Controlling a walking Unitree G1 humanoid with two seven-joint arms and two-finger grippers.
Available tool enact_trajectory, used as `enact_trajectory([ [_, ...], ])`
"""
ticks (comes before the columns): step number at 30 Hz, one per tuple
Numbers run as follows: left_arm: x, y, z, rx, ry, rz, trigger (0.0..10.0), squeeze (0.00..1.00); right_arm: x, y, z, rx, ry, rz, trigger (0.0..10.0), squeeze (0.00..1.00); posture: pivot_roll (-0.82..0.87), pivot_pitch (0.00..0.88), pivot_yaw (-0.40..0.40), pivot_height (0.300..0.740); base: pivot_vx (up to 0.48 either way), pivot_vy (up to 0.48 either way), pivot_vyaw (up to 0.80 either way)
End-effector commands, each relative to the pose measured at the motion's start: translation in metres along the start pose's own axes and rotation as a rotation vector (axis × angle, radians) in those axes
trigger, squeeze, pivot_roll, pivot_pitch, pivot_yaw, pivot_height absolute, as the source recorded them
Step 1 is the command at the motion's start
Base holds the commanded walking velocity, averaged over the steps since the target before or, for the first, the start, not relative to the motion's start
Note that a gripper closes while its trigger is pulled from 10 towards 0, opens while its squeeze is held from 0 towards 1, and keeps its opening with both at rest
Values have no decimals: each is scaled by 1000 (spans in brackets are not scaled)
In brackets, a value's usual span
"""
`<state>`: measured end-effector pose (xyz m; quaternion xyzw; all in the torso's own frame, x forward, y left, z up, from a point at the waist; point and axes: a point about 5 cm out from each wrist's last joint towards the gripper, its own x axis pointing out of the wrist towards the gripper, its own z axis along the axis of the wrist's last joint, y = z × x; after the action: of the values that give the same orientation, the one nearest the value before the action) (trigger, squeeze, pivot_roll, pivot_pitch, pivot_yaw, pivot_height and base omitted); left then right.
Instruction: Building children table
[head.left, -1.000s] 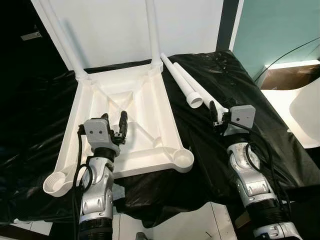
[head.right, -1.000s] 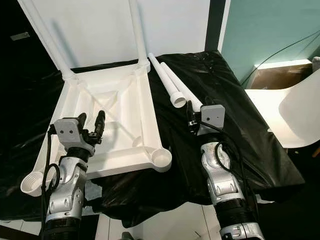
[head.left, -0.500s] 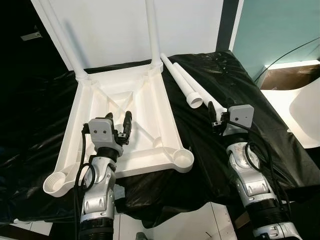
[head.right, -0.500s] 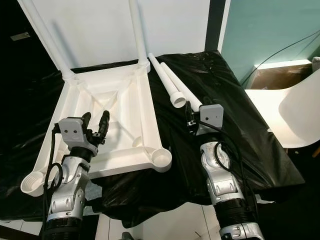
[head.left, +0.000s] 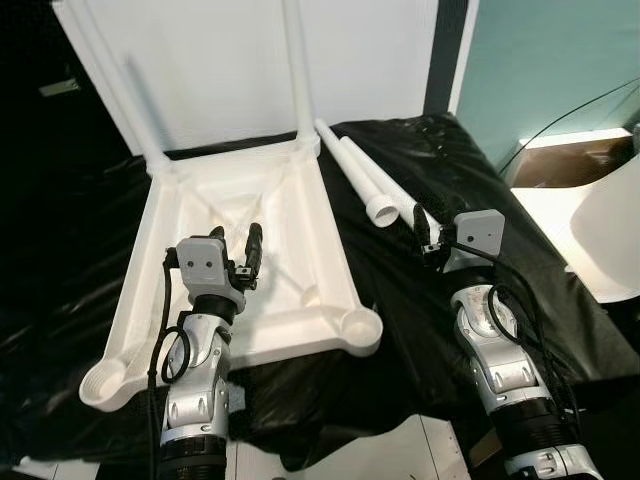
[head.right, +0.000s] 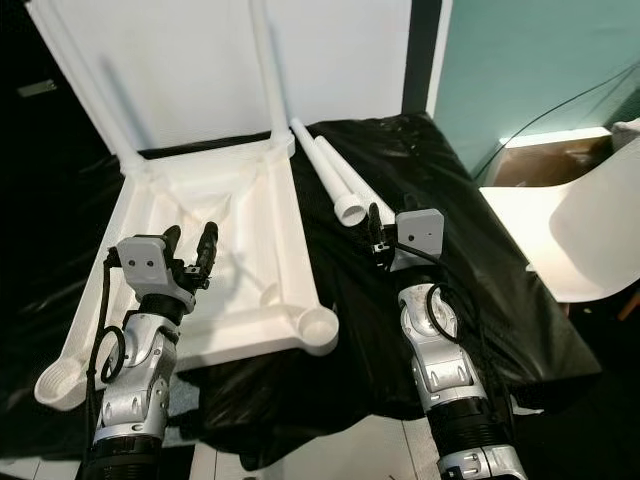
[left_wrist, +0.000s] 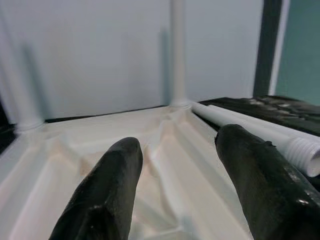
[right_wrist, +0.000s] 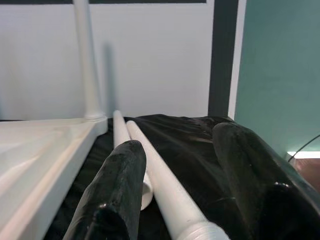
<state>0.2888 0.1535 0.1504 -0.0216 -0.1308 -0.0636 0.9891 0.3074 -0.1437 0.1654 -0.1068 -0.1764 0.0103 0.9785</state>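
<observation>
The white plastic tabletop (head.left: 300, 200) lies upside down on a black-covered surface. Two white legs (head.left: 295, 70) stand in its far corners. Its two near corner sockets (head.left: 360, 327) are empty. Two loose white legs (head.left: 362, 180) lie side by side on the cloth just right of it. My left gripper (head.left: 236, 245) hovers open over the tabletop's ribbed underside (left_wrist: 165, 165), holding nothing. My right gripper (head.left: 428, 232) is open just short of the near ends of the loose legs (right_wrist: 160, 175), its fingers (right_wrist: 115, 190) pointing along them.
The black cloth (head.left: 500, 180) covers the whole work surface and hangs over its near edge. A white chair (head.right: 590, 240) stands to the right, near a cable on the teal wall. A white wall rises behind the tabletop.
The whole picture has shifted a little, so the camera moved. My left gripper edged slightly right over the tabletop. Both grippers stay open and hold nothing.
</observation>
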Motion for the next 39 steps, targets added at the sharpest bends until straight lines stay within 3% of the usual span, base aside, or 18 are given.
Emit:
enact_trajectory([
  [1,-3,6,-5,11,24,77,10000,0,0,3,-1,3,14,13,10000,0,-71,0,91,740,315,0,0],
  [9,-3,5,-6,11,26,75,10000,0,0,3,-2,2,15,14,10000,0,-71,0,89,740,302,0,0],
  [22,-5,4,-6,2,21,70,10000,0,5,8,-4,-16,51,76,10000,0,-71,0,89,740,0,0,0],
  [24,-5,4,-6,3,21,68,10000,0,10,24,-8,-106,87,303,10000,0,-72,0,91,740,0,0,0],
  [25,-5,4,-6,3,21,68,10000,0,10,24,-8,-106,87,303,10000,0,-72,0,91,740,0,0,0],
  [28,-5,3,-6,8,20,66,10000,0,11,36,-15,-267,112,514,10000,0,-67,0,88,740,0,0,0],
  [39,-9,3,-5,25,19,77,10000,0,32,26,-29,-461,188,561,10000,0,-37,0,77,740,0,0,0],
])
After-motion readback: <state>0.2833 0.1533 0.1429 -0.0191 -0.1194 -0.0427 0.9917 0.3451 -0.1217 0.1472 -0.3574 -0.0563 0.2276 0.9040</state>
